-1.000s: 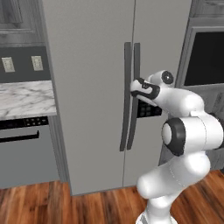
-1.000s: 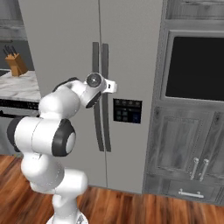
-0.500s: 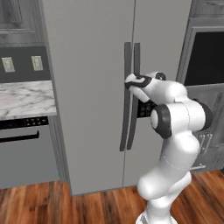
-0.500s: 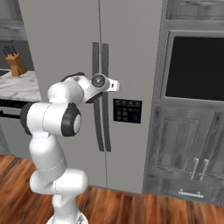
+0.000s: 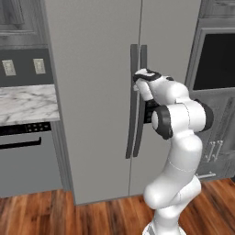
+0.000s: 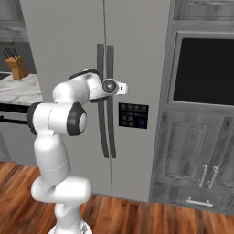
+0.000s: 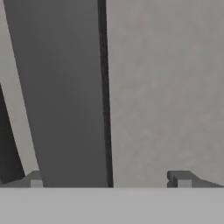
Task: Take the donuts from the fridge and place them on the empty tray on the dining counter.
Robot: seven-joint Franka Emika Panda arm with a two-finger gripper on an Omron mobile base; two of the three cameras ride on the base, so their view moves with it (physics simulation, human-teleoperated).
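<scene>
Figure. The arm at the closed fridge point(image 5: 101, 92), start of the door-opening step.

Over the last second the arm has shifted only slightly, and the gripper point(image 5: 137, 82), already at the pair of long dark handles, has moved a little up along them. The base has not driven; the background is unchanged. The reach for a handle appears nearly complete, though no grasp has been made.

Gripper state: the jaws stand wide apart. In the hand view one dark handle point(image 7: 61, 92) runs up between the two finger tips point(image 7: 181, 178), close to the tip on the left of that view, with bare grey door panel behind it; no contact can be confirmed.

The left base view places the hand against the upper part of the handles and shows the marble counter point(image 5: 25, 103) and the dishwasher point(image 5: 27, 160) beside the fridge. The right base view shows the wrist side-on, level with the handles, plus the wall oven point(image 6: 203, 68) and a knife block point(image 6: 17, 67). The hand view alone shows the handle lying inside the jaw span.

Both doors are shut, so the donuts, presumably inside, are hidden.
</scene>
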